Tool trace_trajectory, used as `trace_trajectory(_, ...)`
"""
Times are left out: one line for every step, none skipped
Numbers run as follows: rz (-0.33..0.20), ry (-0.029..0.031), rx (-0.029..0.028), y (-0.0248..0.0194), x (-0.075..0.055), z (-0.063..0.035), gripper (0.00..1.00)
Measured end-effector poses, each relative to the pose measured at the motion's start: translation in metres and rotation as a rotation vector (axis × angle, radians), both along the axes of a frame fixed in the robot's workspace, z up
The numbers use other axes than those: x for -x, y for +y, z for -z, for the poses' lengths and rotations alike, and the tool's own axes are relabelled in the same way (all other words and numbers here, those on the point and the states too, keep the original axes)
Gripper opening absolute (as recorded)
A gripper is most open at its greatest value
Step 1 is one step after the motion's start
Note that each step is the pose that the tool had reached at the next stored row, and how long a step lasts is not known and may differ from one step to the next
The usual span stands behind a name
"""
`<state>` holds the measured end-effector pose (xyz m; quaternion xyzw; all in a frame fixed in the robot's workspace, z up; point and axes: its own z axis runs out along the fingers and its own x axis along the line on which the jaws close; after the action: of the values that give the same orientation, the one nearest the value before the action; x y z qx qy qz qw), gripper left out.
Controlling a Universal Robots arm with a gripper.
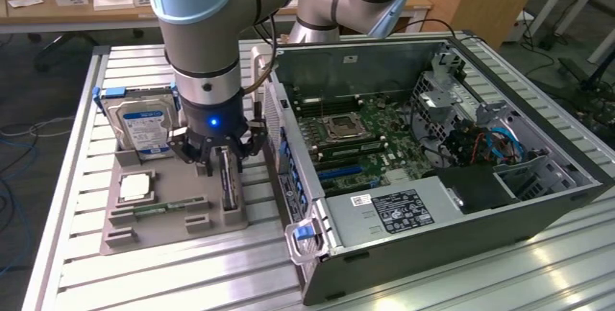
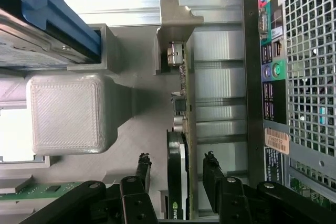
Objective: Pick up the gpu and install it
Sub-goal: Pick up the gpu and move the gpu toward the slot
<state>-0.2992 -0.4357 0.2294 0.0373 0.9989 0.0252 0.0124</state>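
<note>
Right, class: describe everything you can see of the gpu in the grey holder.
The gpu is a thin flat card, dark face, brownish board back, small components along its top edge. It stands on edge in a slot of the grey holder, beside the open computer case. The open gripper straddles it, fingers either side, not touching.

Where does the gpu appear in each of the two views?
Exterior view: the gpu stands on edge in the gray holder, under the gripper.
Wrist view: the gpu is seen edge-on between the open fingers.
Shared landmark: the blue-framed hard drive.
</note>
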Motion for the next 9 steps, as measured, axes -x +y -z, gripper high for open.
trace_trajectory(0.000, -0.0001, -0.0001, 0.0000, 0.0000, 0.0004, 0.53)
trace_trajectory(0.000, -0.0003, -0.0003, 0.0001, 0.0000, 0.0009, 0.53)
trace_trajectory(0.000, -0.0003, -0.0002, 0.0001, 0.0000, 0.0015, 0.53)
trace_trajectory(0.000, -0.0001, -0.0001, 0.0001, 0.0001, 0.0019, 0.53)
trace_trajectory(0.000, 0.0000, 0.0000, 0.0001, 0.0001, 0.0019, 0.53)
trace_trajectory(0.000, 0.0000, 0.0000, 0.0001, 0.0001, 0.0019, 0.53)
trace_trajectory(0.000, -0.0001, -0.0001, 0.0001, 0.0001, 0.0019, 0.53)
trace_trajectory(0.000, -0.0001, -0.0001, 0.0001, 0.0001, 0.0019, 0.53)
trace_trajectory(0.000, -0.0001, -0.0001, 0.0001, 0.0001, 0.0019, 0.53)
